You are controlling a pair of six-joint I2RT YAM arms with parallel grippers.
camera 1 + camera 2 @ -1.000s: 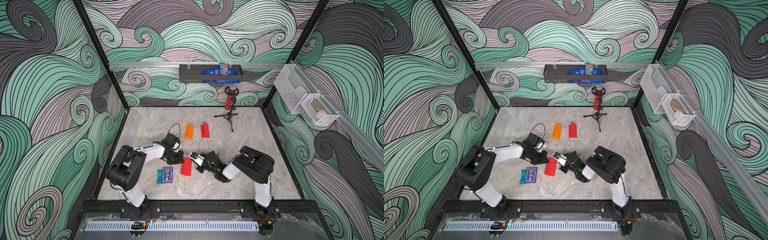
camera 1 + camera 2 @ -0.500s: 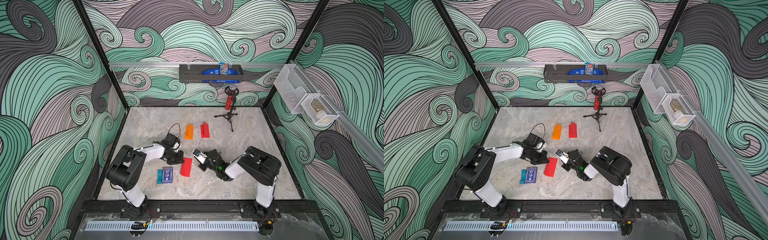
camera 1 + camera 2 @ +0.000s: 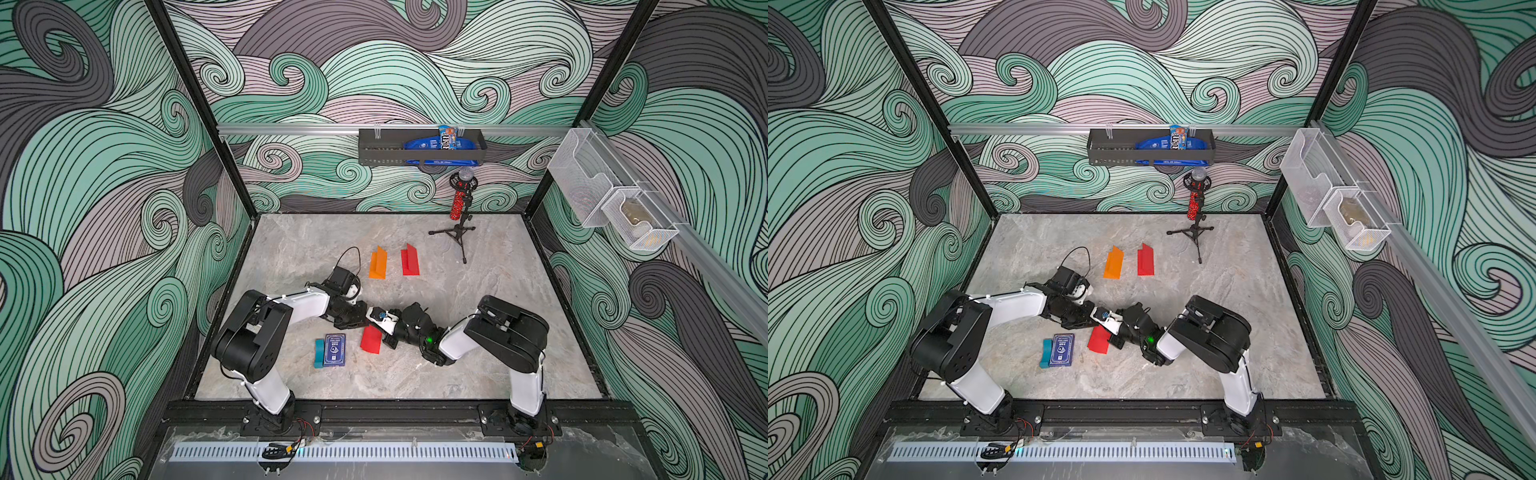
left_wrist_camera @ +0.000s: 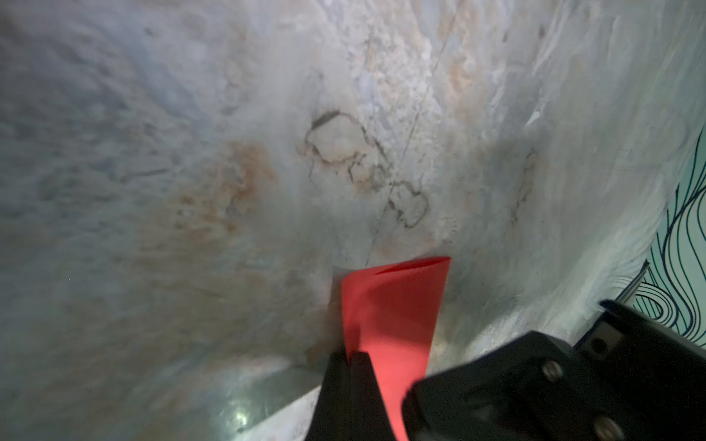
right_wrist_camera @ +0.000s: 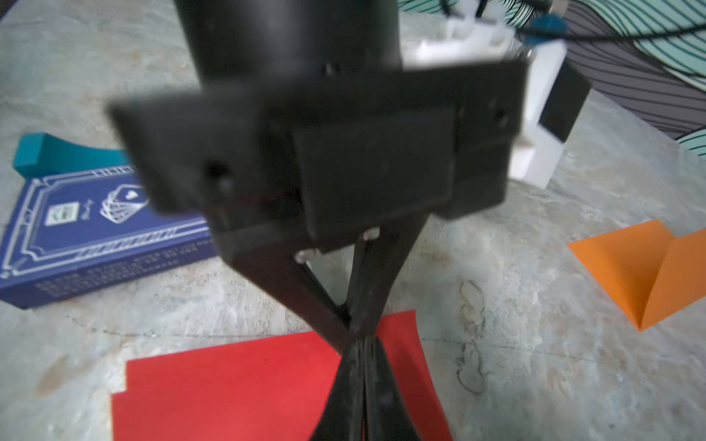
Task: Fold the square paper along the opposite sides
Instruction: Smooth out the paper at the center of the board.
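Observation:
The square paper is red (image 5: 237, 385) and lies doubled over on the marble table (image 3: 478, 365), its two layers slightly offset. In both top views it sits front of centre (image 3: 370, 343) (image 3: 1098, 344), between the two wrists. My left gripper (image 4: 349, 353) is shut on one raised edge of the paper (image 4: 393, 317). My right gripper (image 5: 363, 341) comes from the opposite side, closing in on the same edge. Its tips meet the left fingers (image 5: 324, 301) nose to nose. From above, the left gripper (image 3: 362, 322) and the right gripper (image 3: 376, 328) nearly touch.
A blue card box (image 3: 334, 350) and a teal block (image 3: 319, 353) lie just left of the paper. A folded orange paper (image 3: 378, 264) and a folded red one (image 3: 410, 262) stand further back. At the back right is a microphone on a tripod (image 3: 457, 232).
The right wrist has shifted a little, closing in on the left gripper. The left arm and the red paper have stayed where they were.

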